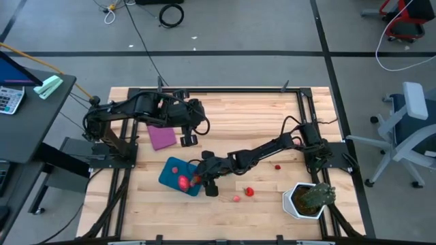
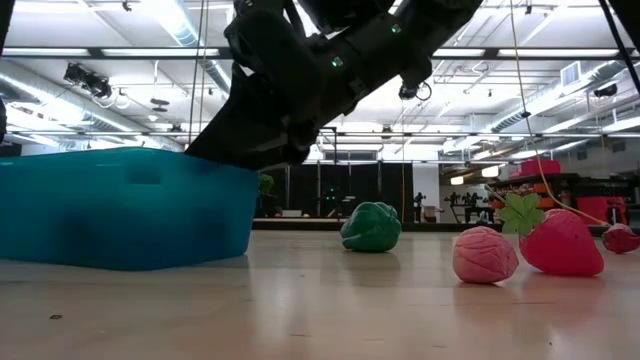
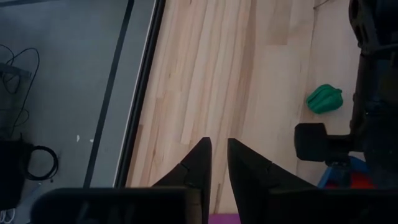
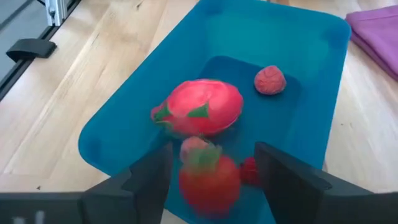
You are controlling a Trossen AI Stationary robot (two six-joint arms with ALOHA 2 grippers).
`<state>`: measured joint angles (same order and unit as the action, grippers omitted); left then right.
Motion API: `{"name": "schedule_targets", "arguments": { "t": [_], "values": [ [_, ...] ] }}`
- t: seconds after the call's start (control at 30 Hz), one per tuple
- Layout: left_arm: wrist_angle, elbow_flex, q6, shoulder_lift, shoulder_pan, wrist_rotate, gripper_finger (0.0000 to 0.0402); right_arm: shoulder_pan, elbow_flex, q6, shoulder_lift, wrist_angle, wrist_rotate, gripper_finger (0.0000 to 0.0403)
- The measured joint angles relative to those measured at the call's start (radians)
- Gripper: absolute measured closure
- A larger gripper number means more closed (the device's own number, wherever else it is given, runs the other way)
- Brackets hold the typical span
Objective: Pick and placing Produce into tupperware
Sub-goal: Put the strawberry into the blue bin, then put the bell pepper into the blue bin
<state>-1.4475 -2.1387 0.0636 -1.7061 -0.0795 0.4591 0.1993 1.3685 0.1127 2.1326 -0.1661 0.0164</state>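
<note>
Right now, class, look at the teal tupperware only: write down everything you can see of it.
The tupperware is a shallow teal-blue rectangular tub with rounded corners, of smooth plastic by its look, and no lid on it. It sits flat on the wooden table, near the purple mat. Inside lie a large red-pink fruit with green tips and a small pink knobbly piece. The right gripper hangs over one end, a red fruit with a green top between its open fingers.

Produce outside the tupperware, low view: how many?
4: green piece beyond the tupperware's end, pink piece and strawberry side by side nearer the camera, red piece at the picture's edge. The tupperware may hide more.
</note>
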Motion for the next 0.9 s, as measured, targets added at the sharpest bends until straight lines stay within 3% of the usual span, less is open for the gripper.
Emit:
{"name": "schedule_targets", "arguments": {
  "t": [0.23, 0.4, 0.73, 0.9],
  "values": [
    [0.0, 0.0, 0.003, 0.0, 0.0, 0.0, 0.0343, 0.0, -0.001, -0.044, -0.013, 0.012, 0.018, 0.0145],
    [-0.001, 0.0, 0.043, 0.0, 0.0, -0.001, 0.034, 0.0, -0.001, -0.031, -0.129, 0.09, 0.028, 0.0153],
    [-0.073, 0.0, 0.082, -0.012, 0.0, -0.037, 0.0338, 0.029, 0.0, 0.165, -0.508, 0.883, 0.043, 0.018],
    [-0.058, 0.086, 0.014, -0.041, -0.011, -0.14, 0.0329, 0.103, -0.002, 0.315, -0.675, 1.111, 0.206, 0.019]
  ]
}}
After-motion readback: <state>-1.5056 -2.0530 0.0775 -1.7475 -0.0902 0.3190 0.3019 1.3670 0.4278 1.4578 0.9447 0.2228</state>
